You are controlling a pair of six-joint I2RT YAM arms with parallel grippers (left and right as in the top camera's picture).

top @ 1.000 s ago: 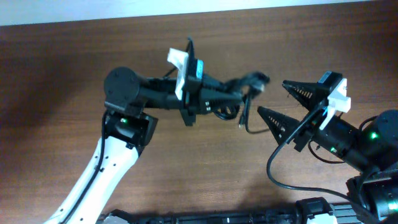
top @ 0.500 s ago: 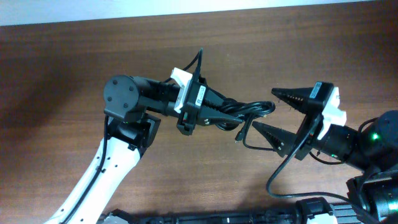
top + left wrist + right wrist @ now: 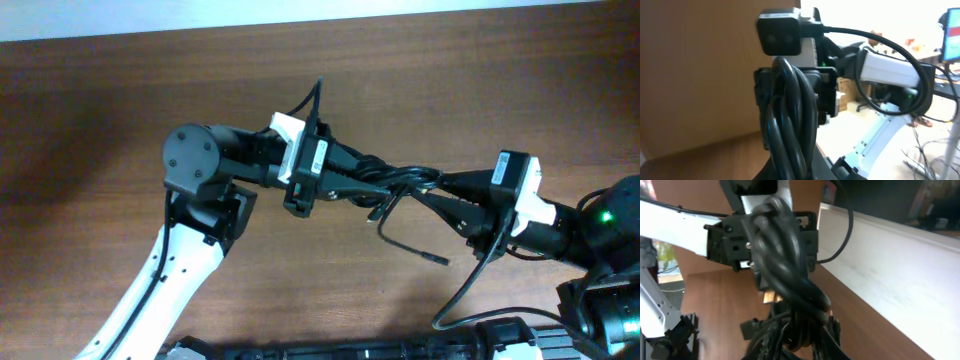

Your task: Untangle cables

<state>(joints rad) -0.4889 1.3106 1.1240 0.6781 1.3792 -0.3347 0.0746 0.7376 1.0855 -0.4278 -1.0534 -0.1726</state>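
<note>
The cables are a twisted black bundle held in the air between both arms over the wooden table. My left gripper is shut on the bundle's left part. In the left wrist view the cords run up from between its fingers. My right gripper has its fingers closed together on the bundle's right end. The right wrist view shows the bundle in front of my left gripper. One loose cord with a plug end hangs below the bundle towards the table.
A pale strip runs along the table's far edge. The right arm's own thick black wire loops down near the front edge, where a black bar lies. The left arm's white link crosses the front left.
The right gripper moved left onto the bundle's end and its wide-open fingers closed on it. The left gripper stayed shut and barely moved. The loose cord end swung down to the right.
</note>
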